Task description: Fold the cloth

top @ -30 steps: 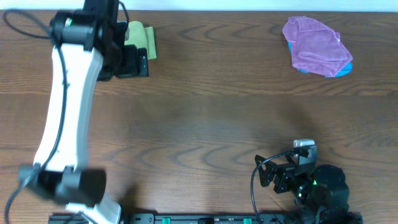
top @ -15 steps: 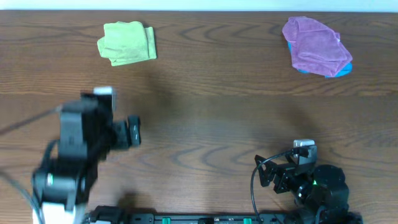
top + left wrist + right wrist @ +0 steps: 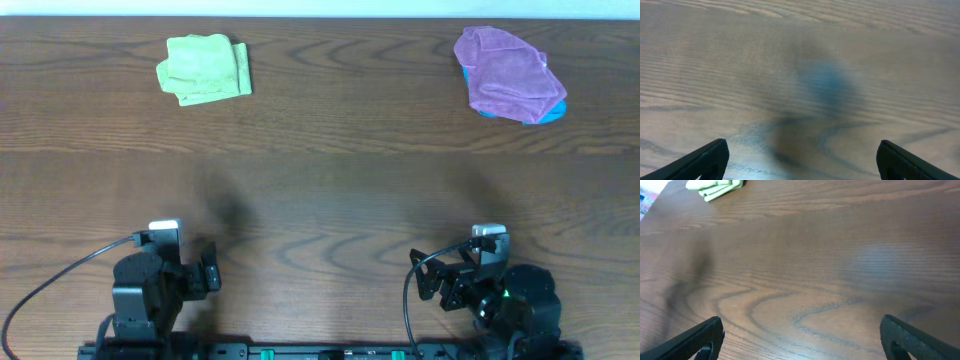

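Left gripper (image 3: 801,150) pulled back to lower left, jaws wide and empty like the right gripper (image 3: 801,325), since the green cloth (image 3: 204,68) looks folded.

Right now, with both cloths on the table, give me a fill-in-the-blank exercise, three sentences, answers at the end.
The folded cloth at the far left of the table is ___ in colour. The crumpled purple cloth lies on top of something ___ in colour. The left tool and the right tool hold nothing, and their fingers stand ___.
Missing words: green; blue; open.
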Controlling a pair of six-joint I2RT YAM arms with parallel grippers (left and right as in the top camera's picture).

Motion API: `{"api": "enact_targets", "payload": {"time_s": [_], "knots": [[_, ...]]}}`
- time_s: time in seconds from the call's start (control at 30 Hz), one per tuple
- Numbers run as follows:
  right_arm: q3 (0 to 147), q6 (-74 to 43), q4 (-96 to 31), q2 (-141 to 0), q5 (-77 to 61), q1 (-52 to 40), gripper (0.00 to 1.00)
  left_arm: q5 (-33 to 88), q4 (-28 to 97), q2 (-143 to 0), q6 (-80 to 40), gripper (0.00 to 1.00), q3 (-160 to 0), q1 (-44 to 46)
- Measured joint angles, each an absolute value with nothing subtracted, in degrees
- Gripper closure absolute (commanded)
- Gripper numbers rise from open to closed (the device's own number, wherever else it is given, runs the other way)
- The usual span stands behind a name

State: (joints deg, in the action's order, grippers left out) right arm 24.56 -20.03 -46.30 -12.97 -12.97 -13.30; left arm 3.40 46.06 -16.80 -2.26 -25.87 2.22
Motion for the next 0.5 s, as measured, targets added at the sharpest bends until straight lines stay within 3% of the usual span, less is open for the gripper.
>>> {"api": "enact_targets", "payload": {"time_s": [0.5], "knots": [[24.56,-20.03,-46.33,-12.97,-12.99,-13.3,0.01,2.96,46.22,-6.72,1.26,0.05,-17.67,1.98]]}}
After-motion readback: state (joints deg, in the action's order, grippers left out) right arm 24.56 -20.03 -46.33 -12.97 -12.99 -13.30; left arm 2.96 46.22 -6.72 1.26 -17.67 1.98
